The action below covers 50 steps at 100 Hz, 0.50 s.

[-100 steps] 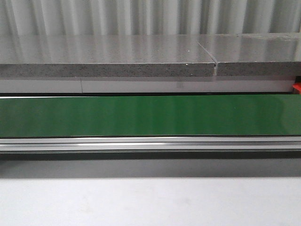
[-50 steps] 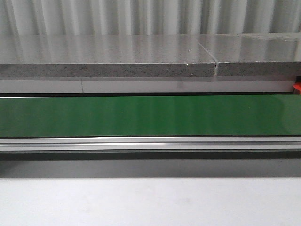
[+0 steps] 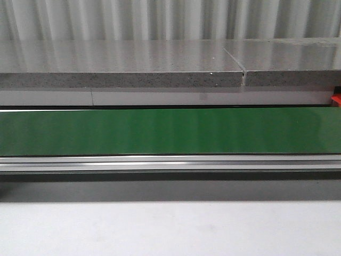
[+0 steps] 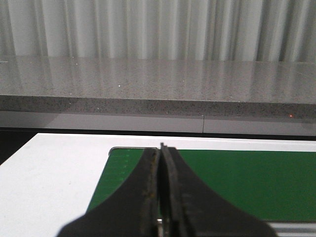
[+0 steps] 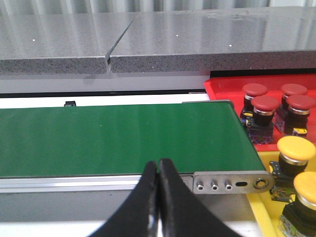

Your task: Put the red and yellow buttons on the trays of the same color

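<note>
In the right wrist view several red buttons [image 5: 265,104] stand in a red tray [image 5: 224,86] past the end of the green belt [image 5: 118,138]. Two yellow buttons [image 5: 295,150] stand in a yellow tray [image 5: 261,210] beside it. My right gripper [image 5: 158,165] is shut and empty, over the belt's near rail, apart from the trays. My left gripper [image 4: 161,150] is shut and empty, over the other end of the belt [image 4: 237,182]. In the front view the belt [image 3: 170,130] carries no button; a sliver of the red tray [image 3: 336,100] shows at the right edge. No gripper shows there.
A grey speckled stone ledge [image 3: 122,66] runs behind the belt, with a corrugated wall behind it. An aluminium rail [image 3: 170,162] edges the belt's near side, ending in a metal plate with bolts [image 5: 232,183]. White tabletop [image 3: 170,229] lies in front.
</note>
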### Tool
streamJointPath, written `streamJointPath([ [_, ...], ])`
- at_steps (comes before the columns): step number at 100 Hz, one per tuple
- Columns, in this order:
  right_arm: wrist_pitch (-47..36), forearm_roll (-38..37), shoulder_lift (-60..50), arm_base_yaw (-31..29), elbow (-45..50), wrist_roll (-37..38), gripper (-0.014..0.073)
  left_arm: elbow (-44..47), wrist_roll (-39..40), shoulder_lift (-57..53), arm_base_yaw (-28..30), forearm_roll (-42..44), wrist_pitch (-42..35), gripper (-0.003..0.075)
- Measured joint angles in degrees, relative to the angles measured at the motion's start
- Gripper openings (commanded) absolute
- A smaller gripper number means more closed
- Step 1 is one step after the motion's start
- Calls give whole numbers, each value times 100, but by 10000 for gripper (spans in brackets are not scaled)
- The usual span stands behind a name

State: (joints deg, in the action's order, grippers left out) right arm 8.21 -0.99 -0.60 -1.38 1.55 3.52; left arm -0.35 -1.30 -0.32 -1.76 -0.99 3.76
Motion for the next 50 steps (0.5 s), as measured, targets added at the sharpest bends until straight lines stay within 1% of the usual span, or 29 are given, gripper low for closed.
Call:
streamJointPath([
  [50, 0, 0, 0, 0, 0, 0, -67, 0, 0, 0, 0, 0, 44, -21],
])
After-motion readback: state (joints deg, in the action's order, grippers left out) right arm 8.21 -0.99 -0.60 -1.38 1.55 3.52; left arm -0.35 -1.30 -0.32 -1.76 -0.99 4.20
